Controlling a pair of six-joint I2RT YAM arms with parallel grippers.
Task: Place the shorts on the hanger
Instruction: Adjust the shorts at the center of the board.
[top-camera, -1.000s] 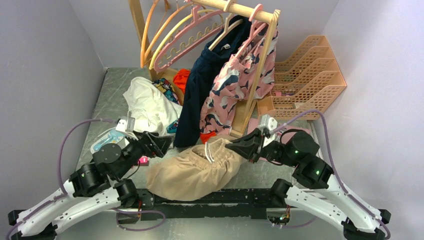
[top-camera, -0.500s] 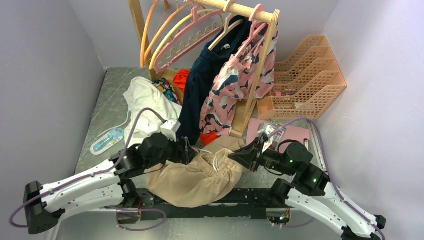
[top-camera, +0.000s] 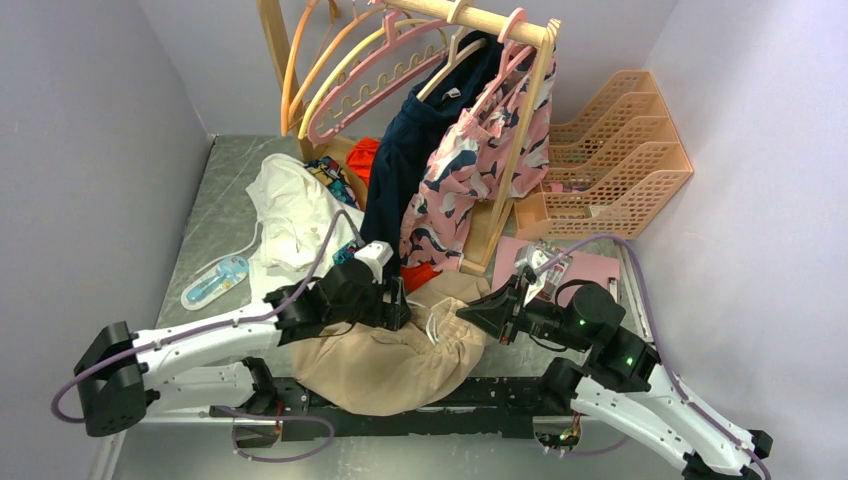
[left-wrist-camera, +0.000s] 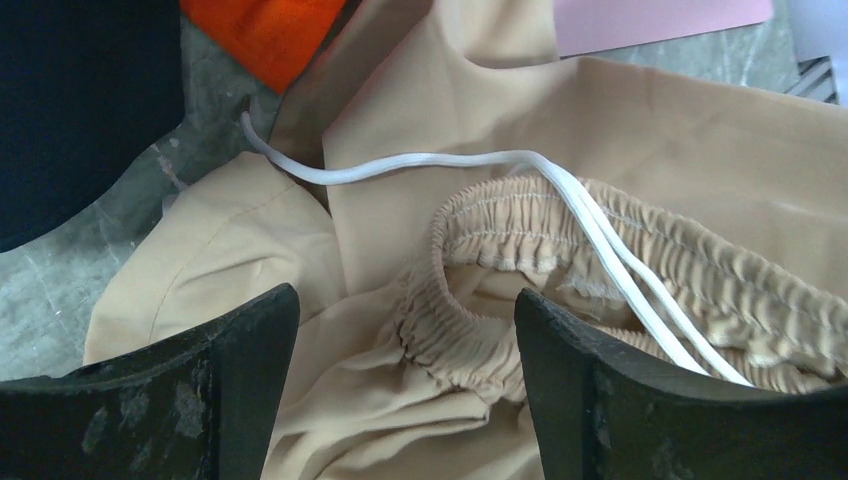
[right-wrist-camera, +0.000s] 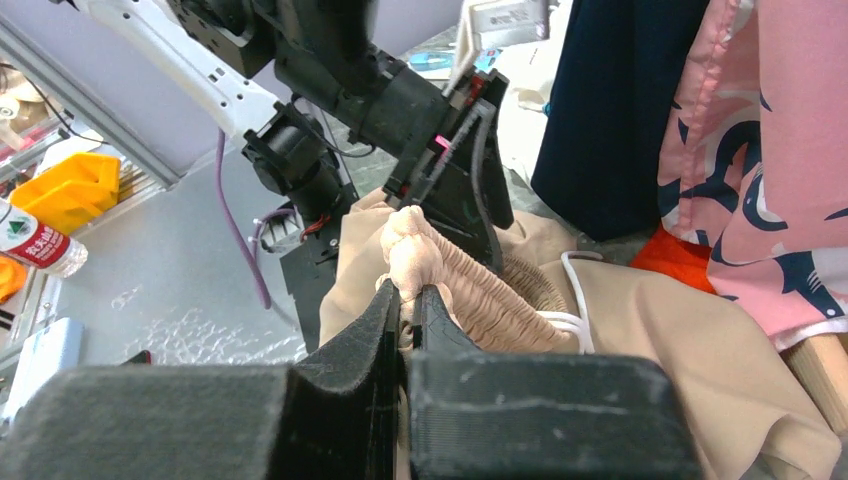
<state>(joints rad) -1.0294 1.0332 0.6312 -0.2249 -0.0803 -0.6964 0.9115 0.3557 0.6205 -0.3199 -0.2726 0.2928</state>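
Note:
The tan shorts (top-camera: 385, 355) lie bunched at the table's near middle, white drawstring (left-wrist-camera: 420, 166) trailing over them. My right gripper (top-camera: 463, 313) is shut on the gathered waistband (right-wrist-camera: 415, 245) at its right side, holding it a little lifted. My left gripper (top-camera: 400, 310) is open just above the waistband's left part (left-wrist-camera: 440, 340), a finger on either side, not touching. The pink hanger (top-camera: 375, 85) with its scalloped bar hangs on the wooden rail at the back, left of the navy garment. The left gripper also shows in the right wrist view (right-wrist-camera: 450, 165).
Orange and yellow hangers (top-camera: 300, 70) hang left of the pink one. A navy garment (top-camera: 410, 170) and a pink patterned one (top-camera: 480, 160) hang on the wooden rack (top-camera: 520, 150). White cloth (top-camera: 295, 215) lies left, a peach file tray (top-camera: 615, 155) right, a pink sheet (top-camera: 590, 265) near it.
My left arm has swung from the left side of the table rightward to the shorts, its open gripper now over the waistband. The right gripper lowered slightly with the waistband, then held still.

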